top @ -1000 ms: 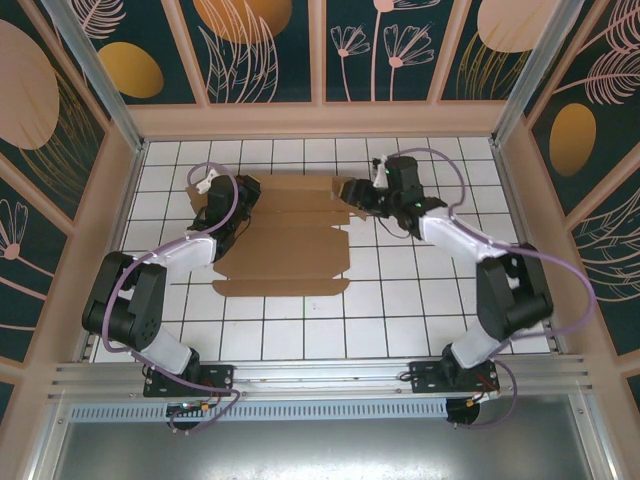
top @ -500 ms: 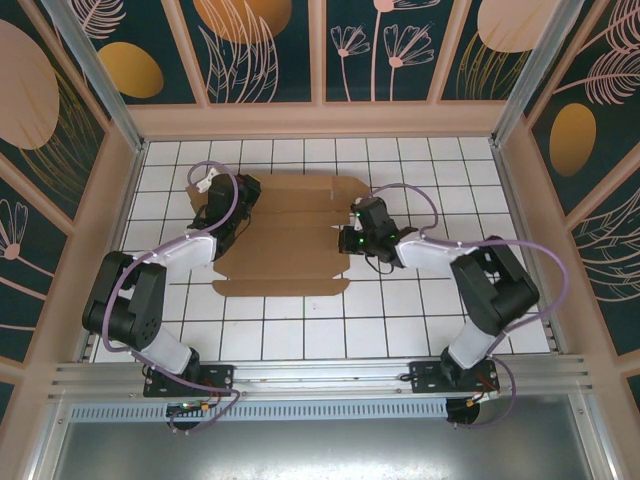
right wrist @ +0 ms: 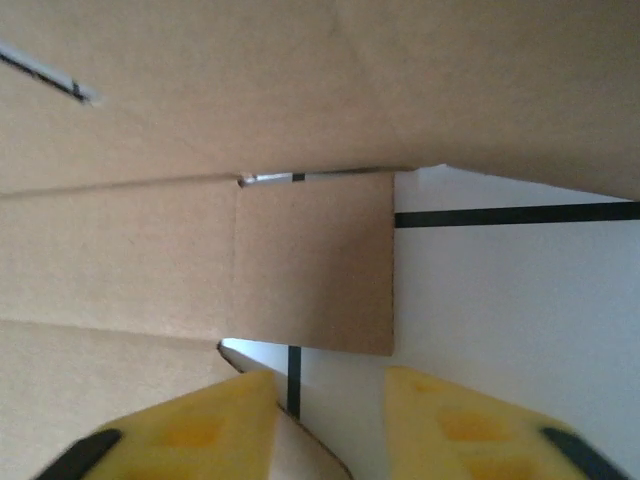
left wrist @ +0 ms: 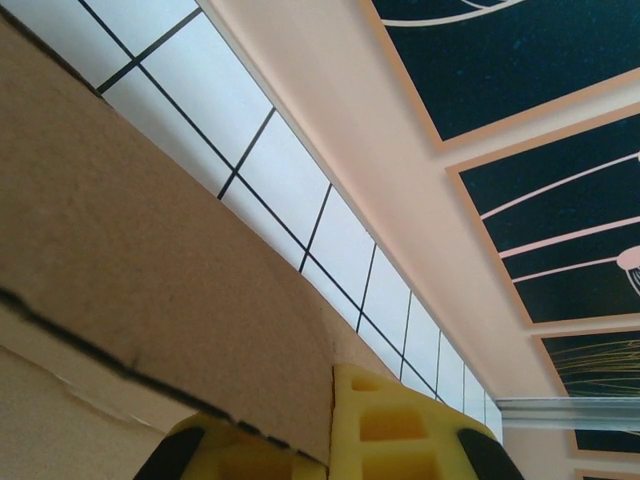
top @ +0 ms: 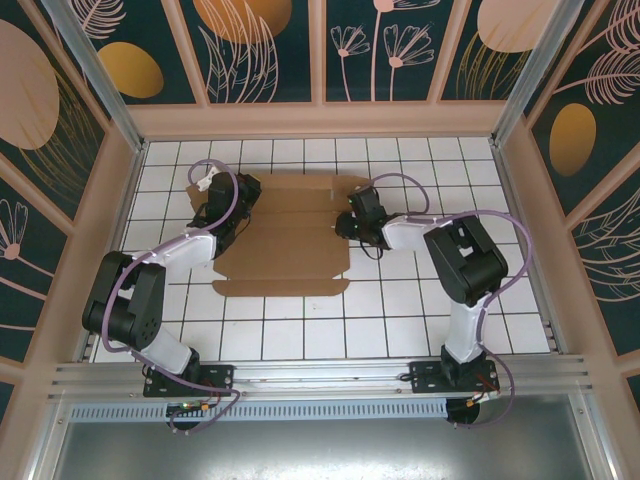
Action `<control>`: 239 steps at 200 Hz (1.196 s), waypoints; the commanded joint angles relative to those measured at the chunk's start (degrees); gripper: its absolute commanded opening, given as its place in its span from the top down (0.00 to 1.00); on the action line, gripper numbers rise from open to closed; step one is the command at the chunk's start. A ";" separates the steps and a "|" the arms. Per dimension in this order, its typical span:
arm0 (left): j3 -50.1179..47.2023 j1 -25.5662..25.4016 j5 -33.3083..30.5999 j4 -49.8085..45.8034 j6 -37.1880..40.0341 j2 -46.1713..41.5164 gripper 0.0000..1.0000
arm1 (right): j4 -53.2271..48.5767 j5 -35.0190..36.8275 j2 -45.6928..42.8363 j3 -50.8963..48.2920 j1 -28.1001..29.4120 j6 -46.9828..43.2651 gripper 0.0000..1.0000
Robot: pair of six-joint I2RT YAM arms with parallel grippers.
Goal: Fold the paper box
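The paper box [top: 285, 245] lies as a flat brown cardboard sheet on the white tiled floor. My left gripper [top: 235, 200] sits at the sheet's back left part. In the left wrist view its yellow fingers [left wrist: 400, 430] are shut on a raised cardboard flap [left wrist: 150, 270], whose edge runs between them. My right gripper [top: 350, 222] is low at the sheet's right edge. In the right wrist view it [right wrist: 330, 385] stands open just short of a small cardboard tab [right wrist: 310, 270], with white tile showing in the gap and a cardboard edge by its left finger.
A pale wooden wall [top: 320, 120] borders the floor at the back, with side walls [top: 115, 210] close on the left and right. Bare tiles [top: 330, 325] lie between the sheet and the arm bases.
My right gripper moved from the sheet's back right corner down along the right edge, then slightly back, with its arm folding in. The left gripper stayed put.
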 commanded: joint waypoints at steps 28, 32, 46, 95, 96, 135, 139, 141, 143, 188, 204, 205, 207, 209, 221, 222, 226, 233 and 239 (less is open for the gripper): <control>0.10 -0.12 3.28 -10.28 3.86 2.40 1.00 | -1.15 -0.36 4.87 3.36 -0.15 0.07 0.53; 0.16 -0.14 3.42 -10.34 3.85 2.42 1.00 | -1.07 -0.80 5.20 3.57 -0.17 0.24 0.53; 0.19 -0.11 3.69 -10.35 3.77 2.51 1.00 | -0.59 -2.47 6.27 3.87 -0.17 0.76 0.51; 0.26 -0.11 4.20 -10.35 3.43 2.69 1.00 | 7.50 -14.11 6.65 1.00 -2.42 5.33 0.49; 0.20 -0.10 4.20 -10.35 3.43 2.69 1.00 | 7.70 -14.35 6.66 0.88 -2.44 5.45 0.49; 0.05 -0.11 4.46 -10.19 3.15 2.61 1.00 | 14.27 -20.97 5.70 -1.49 -3.95 8.63 0.49; 0.05 -0.09 4.46 -10.18 3.09 2.60 1.00 | 14.88 -21.44 5.49 -1.66 -4.03 8.58 0.49; -0.01 -0.09 4.46 -10.17 3.14 2.60 1.00 | 15.05 -21.57 5.41 -1.70 -4.04 8.49 0.49; -0.03 -0.09 4.46 -10.17 3.13 2.60 1.00 | 15.27 -21.67 5.33 -1.75 -4.04 8.43 0.49; 0.19 -0.10 4.37 -10.60 3.24 2.51 1.00 | 12.75 -16.36 3.05 -1.35 -4.43 5.57 0.49; 0.25 -0.09 4.37 -10.70 3.29 2.43 1.00 | 13.75 -17.28 2.54 -1.86 -4.82 5.19 0.49; 0.24 -0.09 4.37 -10.70 3.31 2.43 1.00 | 13.77 -17.43 2.50 -1.88 -4.83 5.16 0.49; 0.23 -0.09 4.33 -10.70 3.40 2.43 1.00 | 14.00 -17.65 2.49 -1.89 -4.83 5.13 0.49; 0.23 -0.14 4.32 -10.70 3.42 2.43 1.00 | 14.22 -17.86 2.53 -1.93 -4.81 5.06 0.49; 0.25 -0.15 4.29 -10.74 3.36 2.43 1.00 | 14.98 -18.68 2.56 -1.89 -4.82 4.53 0.49; 0.24 -0.12 4.29 -10.76 3.39 2.47 1.00 | 15.00 -18.70 2.55 -1.89 -4.82 4.48 0.49; 0.24 -0.10 4.29 -10.79 3.42 2.43 1.00 | 14.98 -18.69 2.62 -1.76 -4.83 4.30 0.49; 0.32 -0.10 4.25 -10.87 3.42 2.34 1.00 | 14.29 -17.74 2.74 -1.41 -4.82 3.98 0.49; 0.33 -0.10 4.15 -10.95 3.45 2.21 1.00 | 13.18 -16.24 2.79 -1.05 -4.83 3.59 0.49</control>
